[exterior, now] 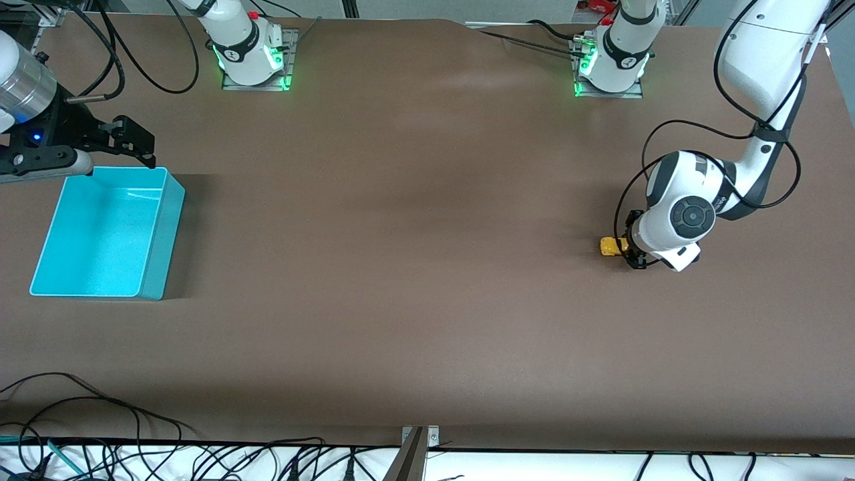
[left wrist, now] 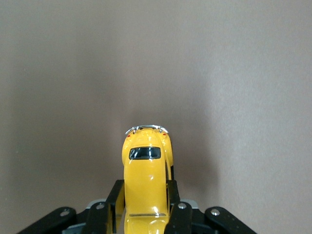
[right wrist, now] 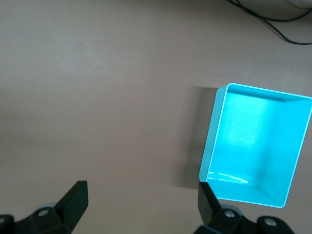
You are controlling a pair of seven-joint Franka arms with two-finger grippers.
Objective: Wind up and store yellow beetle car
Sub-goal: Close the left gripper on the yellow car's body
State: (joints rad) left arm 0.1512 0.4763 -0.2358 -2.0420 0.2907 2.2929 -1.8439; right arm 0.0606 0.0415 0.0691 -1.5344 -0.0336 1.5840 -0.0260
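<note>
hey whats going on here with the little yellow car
The left gripper has its fingers closed around the yellow beetle car on the brown table, toward the left arm's end. The turquoise bin sits toward the right arm's end with nothing in it. The right gripper waits open above the table beside that bin, so the car is not yet stored.

The left gripper (exterior: pixel 631 250) is hiding one end of the yellow beetle car (exterior: pixel 610 246); its wheels are too small to see. The picture's edge is cutting off most of the right gripper (exterior: pixel 130 143)'s arm.
</note>
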